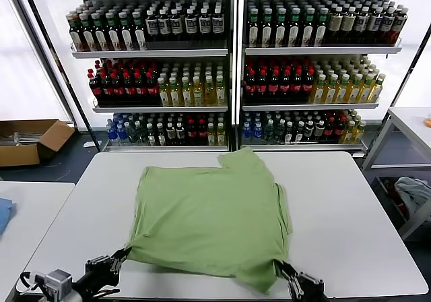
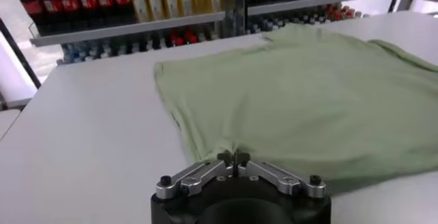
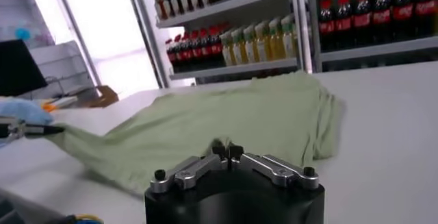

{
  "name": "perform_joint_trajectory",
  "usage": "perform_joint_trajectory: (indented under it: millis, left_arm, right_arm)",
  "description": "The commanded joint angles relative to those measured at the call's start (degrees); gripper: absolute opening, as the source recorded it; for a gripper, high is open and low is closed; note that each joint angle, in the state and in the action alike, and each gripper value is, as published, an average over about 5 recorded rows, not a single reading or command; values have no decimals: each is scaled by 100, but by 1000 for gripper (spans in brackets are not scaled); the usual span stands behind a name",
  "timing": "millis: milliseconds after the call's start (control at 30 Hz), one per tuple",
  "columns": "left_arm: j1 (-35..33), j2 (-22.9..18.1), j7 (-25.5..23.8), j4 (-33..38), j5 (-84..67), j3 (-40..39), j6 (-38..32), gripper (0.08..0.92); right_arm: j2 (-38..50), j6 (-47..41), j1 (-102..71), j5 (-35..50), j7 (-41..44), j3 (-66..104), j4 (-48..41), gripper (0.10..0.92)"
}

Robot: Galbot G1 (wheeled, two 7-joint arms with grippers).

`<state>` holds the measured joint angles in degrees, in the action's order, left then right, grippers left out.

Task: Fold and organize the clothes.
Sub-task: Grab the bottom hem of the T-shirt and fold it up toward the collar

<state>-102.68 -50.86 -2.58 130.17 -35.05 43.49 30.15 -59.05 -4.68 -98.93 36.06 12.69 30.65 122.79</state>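
Head view gives me one green shirt (image 1: 212, 224) lying plain side up in the middle of the white table (image 1: 350, 207), its long axis running left to right across the table, with one sleeve (image 1: 246, 160) pointing at the shelves and the hem toward the left. My left gripper (image 1: 118, 256) has its jaws pinched shut on the near left corner of the hem, and my right gripper (image 1: 286, 272) is clamped the same way on the near shoulder. Both wrist views confirm the fingertips meet on the cloth edge, left (image 2: 233, 158) and right (image 3: 226, 152).
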Motion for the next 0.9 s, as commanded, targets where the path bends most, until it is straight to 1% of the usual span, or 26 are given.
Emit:
perform_joint_trajectory:
  millis: [33,133,333,567,700,800,900]
  left_arm:
    - [1494,476,-53,-840,-477,-590,38,92]
    - [1915,530,-58,-1171,-584,-872,38,92]
    - [2541,504,-45,-1740,-619,-1246,39,92]
    - [3068,360,-19,-2238,-580,-1673,51,92]
    - [3200,284,-41,-2475,-479,-1822,59,92]
    - [3166,222,-36,-2530,-431,-1758,31,107]
    - [3054,167,-6,-2488,-434,-1495,-9,171]
  right_arm:
    - [-100,-169,2140,289,-276,-712,-1008,106]
    - [-120,-194,2712,270,-317,-1038,-1486,106]
    - [-157,-231,3421,262,-398,-1428,-2044,106]
    - [-280,-268,4219,133,-405,-1817,-2735,106]
    - [-345,-530,4503,-59,-423,-2001,-3053,106]
    - [-360,-686,4524,-243,-466,-2041,-3111,148]
    - [-337,-776,4358,-289,-603,-1920,-2950,232]
